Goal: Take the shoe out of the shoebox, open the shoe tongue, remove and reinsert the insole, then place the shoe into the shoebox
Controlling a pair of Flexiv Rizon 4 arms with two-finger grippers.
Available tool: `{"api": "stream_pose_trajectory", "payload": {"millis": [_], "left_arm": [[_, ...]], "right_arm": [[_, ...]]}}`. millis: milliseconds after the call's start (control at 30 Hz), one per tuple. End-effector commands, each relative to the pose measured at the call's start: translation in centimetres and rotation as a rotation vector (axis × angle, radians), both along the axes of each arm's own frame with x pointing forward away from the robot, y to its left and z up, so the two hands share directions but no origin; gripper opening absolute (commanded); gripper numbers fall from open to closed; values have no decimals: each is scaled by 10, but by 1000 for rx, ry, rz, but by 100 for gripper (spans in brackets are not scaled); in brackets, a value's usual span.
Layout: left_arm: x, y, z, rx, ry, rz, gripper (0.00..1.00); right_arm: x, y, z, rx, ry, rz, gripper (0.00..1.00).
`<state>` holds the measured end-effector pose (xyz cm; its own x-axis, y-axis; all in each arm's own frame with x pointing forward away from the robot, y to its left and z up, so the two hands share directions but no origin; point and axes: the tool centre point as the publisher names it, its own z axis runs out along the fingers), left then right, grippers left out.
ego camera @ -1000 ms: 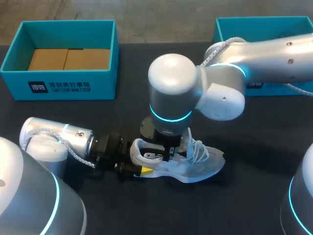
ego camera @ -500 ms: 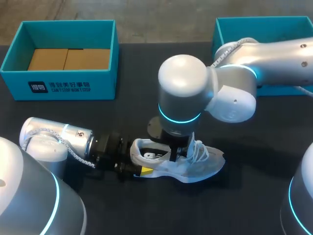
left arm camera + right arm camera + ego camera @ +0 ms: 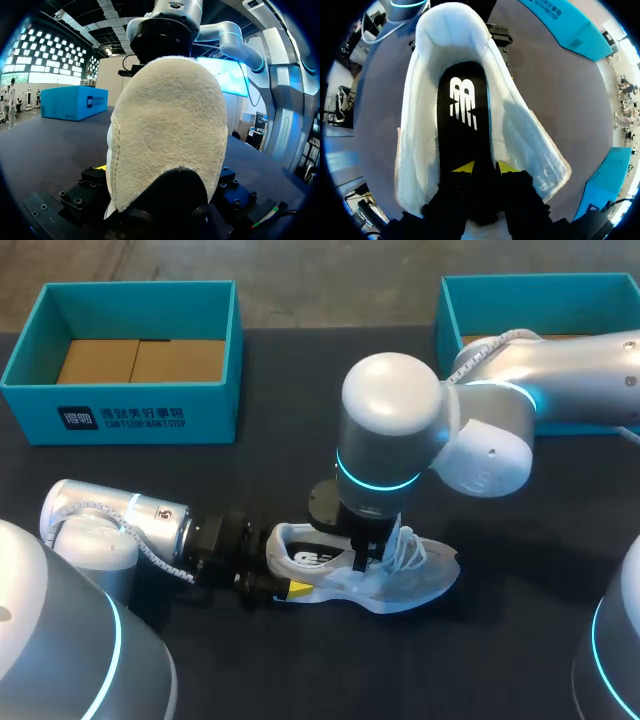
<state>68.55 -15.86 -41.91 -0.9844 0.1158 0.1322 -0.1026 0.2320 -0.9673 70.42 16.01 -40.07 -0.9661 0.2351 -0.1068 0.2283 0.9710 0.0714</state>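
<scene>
Head view: shoe (image 3: 400,585) stands sole-down on the table (image 3: 250,470), out of the box, at 6 o'clock from table centre, toe to 3 o'clock. Teal shoebox (image 3: 120,420) is at 10 o'clock and a second box (image 3: 450,310) at 2 o'clock, both well apart from it. Left gripper (image 3: 290,568) meets the heel (image 3: 280,540) from 9 o'clock, one yellow tip (image 3: 298,588) against its near side. Right gripper (image 3: 362,560) drops into the shoe's throat, just beside the laces (image 3: 408,545); the tongue is hidden under it. Judgement: tongue or insole (image 3: 310,558) work is in hand, and boxing is not yet begun. To do it well: brace the heel firmly, run the right gripper along the centreline, avoid the laces, and lift only once the insole is truly caught. Left wrist view: the heel fills the space between its fingers, so I read them as clamped on the shoe. This view alone shows the right arm (image 3: 165,30) rising directly behind the heel. Right wrist view: only here does the insole show nearly full length, lying flat, its heel end at 12 o'clock ahead of the gripper. Whether this gripper pinches it I cannot tell; black on black.
</scene>
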Motion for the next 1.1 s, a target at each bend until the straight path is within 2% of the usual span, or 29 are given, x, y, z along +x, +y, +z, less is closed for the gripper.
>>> {"api": "stream_pose_trajectory", "payload": {"millis": [33, 300, 667, 867, 933, 1000, 1100], "left_arm": [[-2, -1, -3, 0, 0, -1, 0], [-2, -1, -3, 0, 0, -1, 0], [-2, -1, -3, 0, 0, -1, 0], [-2, -1, -3, 0, 0, -1, 0], [-2, -1, -3, 0, 0, -1, 0], [-2, -1, -3, 0, 0, -1, 0], [-2, -1, -3, 0, 0, -1, 0]], "right_arm": [[5, 2, -14, 12, 18, 1, 28], [6, 4, -27, 9, 80, 11, 30], [-15, 11, -39, -17, 219, 23, 30], [-28, 14, -44, -31, 278, 21, 21], [-32, 14, -45, -33, 289, 18, 9], [-35, 15, -46, -35, 295, 16, 2], [-40, 16, -46, -36, 301, 16, 0]]}}
